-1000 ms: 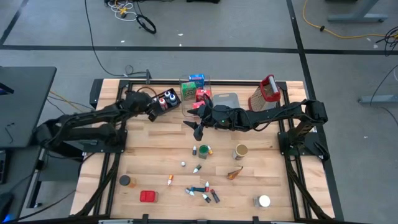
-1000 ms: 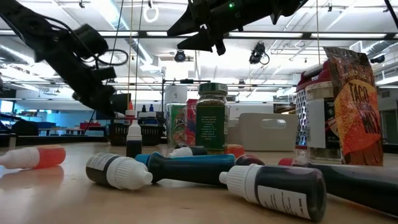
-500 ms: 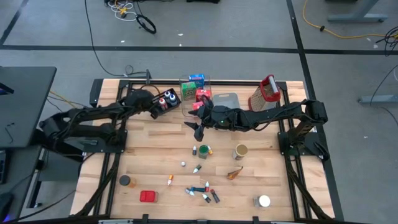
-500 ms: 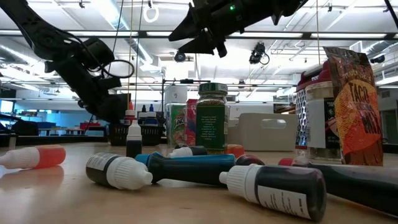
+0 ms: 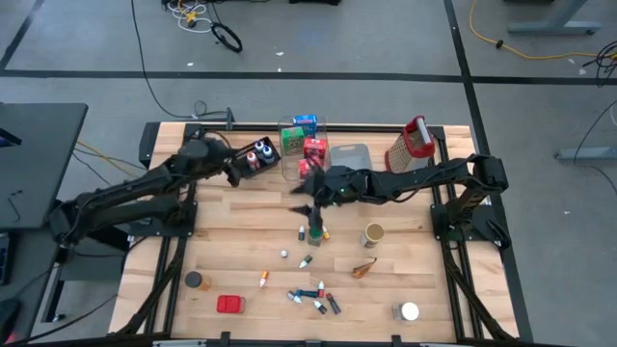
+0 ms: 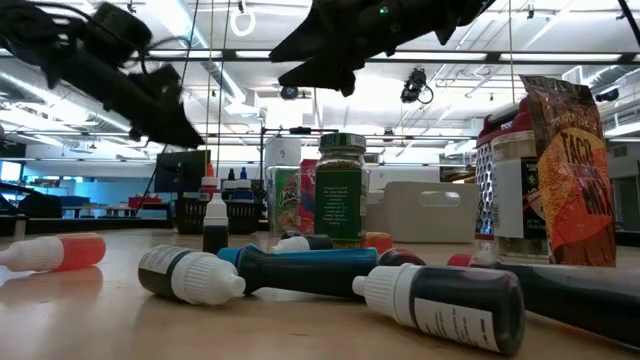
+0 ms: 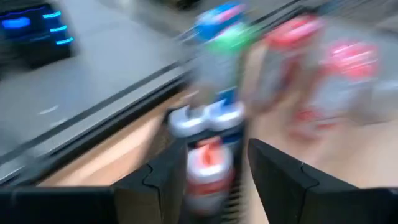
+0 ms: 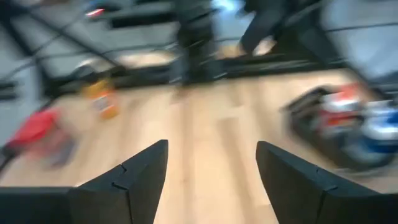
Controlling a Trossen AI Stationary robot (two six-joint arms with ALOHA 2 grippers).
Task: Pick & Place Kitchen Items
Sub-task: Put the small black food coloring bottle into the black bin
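1. A black tray [image 5: 258, 156] at the table's far left held small bottles with white, red and blue caps; the left gripper [image 5: 234, 170] hung just beside it, jaws parted, holding nothing
2. A clear bin [image 5: 302, 141] held green, blue and red little boxes; a grey-blue tray [image 5: 352, 155] sat beside it
3. The right gripper [image 5: 310, 198] hovered jaws wide, empty, above a green-lidded jar [image 5: 315, 233]
4. A packet [image 6: 578, 170] in the low view read "TACO"
5. Other kitchen items [image 5: 313, 297] lay scattered near the front edge

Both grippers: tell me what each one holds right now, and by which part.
Nothing is held. The left gripper is open above the black tray of bottles; the right gripper is open, with only bare table between its fingers.
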